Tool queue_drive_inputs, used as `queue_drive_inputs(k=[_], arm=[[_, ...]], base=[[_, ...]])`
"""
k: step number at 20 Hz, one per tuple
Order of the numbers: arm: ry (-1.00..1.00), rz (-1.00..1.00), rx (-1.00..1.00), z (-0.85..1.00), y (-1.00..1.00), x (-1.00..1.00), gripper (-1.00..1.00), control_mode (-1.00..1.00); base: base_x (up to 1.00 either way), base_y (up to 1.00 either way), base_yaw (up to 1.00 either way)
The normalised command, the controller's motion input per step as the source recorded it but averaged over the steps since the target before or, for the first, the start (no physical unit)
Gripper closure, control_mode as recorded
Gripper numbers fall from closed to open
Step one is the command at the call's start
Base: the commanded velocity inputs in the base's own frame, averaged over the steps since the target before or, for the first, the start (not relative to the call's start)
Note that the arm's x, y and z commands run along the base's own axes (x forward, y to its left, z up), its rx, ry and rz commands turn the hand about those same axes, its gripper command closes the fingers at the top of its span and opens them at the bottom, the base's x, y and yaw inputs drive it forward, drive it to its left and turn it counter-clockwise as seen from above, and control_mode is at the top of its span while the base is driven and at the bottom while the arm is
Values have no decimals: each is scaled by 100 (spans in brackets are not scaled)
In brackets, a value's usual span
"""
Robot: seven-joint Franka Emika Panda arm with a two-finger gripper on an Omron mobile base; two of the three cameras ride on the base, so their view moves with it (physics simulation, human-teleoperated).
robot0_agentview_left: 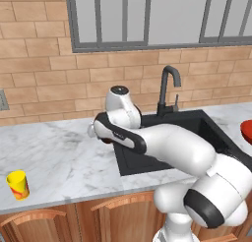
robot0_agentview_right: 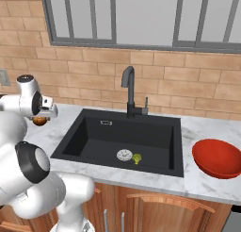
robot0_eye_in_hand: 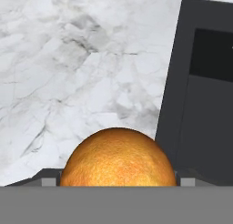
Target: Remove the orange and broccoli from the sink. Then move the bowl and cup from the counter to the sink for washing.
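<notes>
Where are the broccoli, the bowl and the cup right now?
broccoli point(robot0_agentview_right: 137, 158): right base view, bumpy top of the floret.
bowl point(robot0_agentview_right: 217, 158): right base view, inside of the red bowl.
cup point(robot0_agentview_left: 18, 185): left base view, side wall of the yellow cup.

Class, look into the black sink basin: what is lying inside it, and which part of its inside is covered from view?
Inside the sink lie the white drain and, beside it, the broccoli. The near wall's inner face is covered by the sink's front rim.
</notes>
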Motion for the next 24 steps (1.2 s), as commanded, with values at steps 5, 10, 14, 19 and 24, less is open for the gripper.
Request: queue_drive_inputs(k=[5,10,14,19,24], arm=[[0,0,0,-18,43,4,100,-100],[0,0,0,-22,42,12,100,-100],[0,0,0,-26,34,11,100,-100],[0,0,0,-29,24,11,100,-100],[0,0,0,-25,19,10,100,-100]], base=[[0,0,0],[0,0,0],[0,0,0],[0,0,0],[0,0,0]])
